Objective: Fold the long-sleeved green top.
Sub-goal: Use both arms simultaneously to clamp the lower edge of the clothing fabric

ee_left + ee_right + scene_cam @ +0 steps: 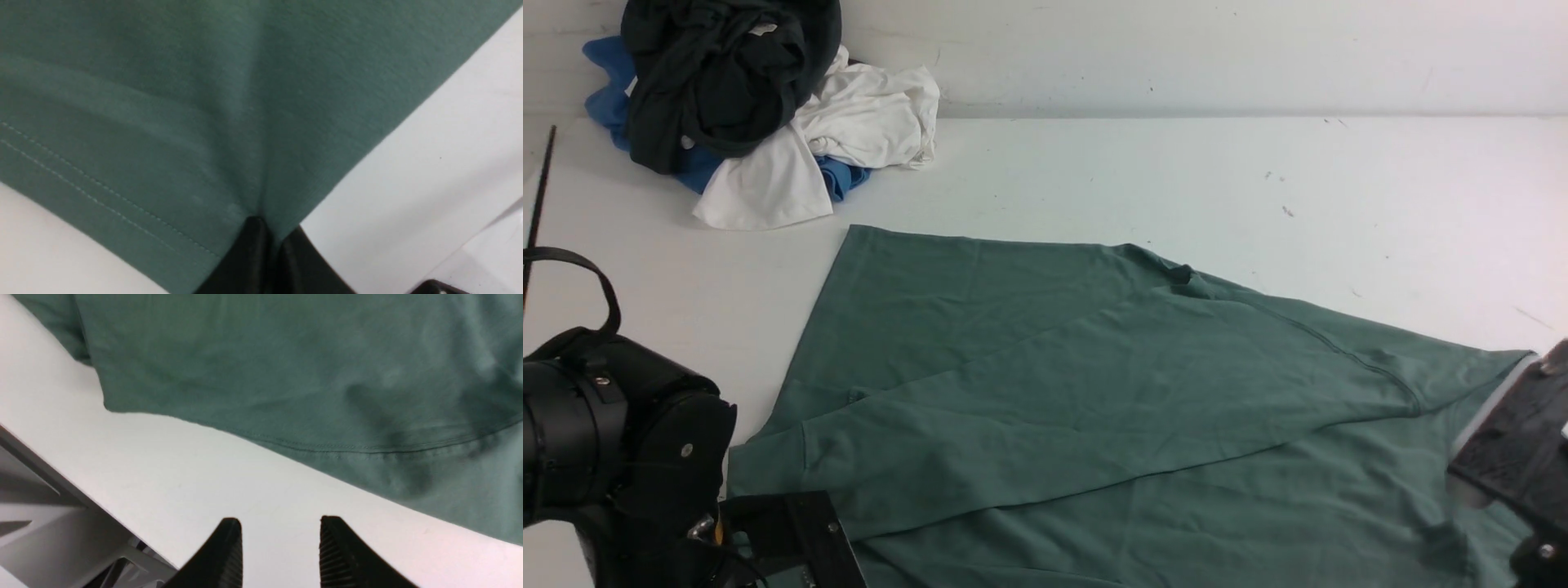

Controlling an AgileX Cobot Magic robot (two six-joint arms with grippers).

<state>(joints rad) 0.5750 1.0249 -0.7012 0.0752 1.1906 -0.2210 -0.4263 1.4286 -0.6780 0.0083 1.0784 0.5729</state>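
Green fabric, the green long-sleeved top (1094, 392), lay flat along the near edge of the tabletop (1176, 171). We found the left gripper (273, 234) clenched on its hem and the right gripper (280, 528) released beside it. A clothes pile (760, 106) occupied the far left corner.

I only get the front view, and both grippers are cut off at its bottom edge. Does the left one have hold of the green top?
Observer: Yes. The left wrist view shows the left gripper shut on the green long-sleeved top, pinching a corner beside the stitched hem.
Operator: And the right one?
Observer: The right gripper is open above the bare table, short of the top's edge, holding nothing.
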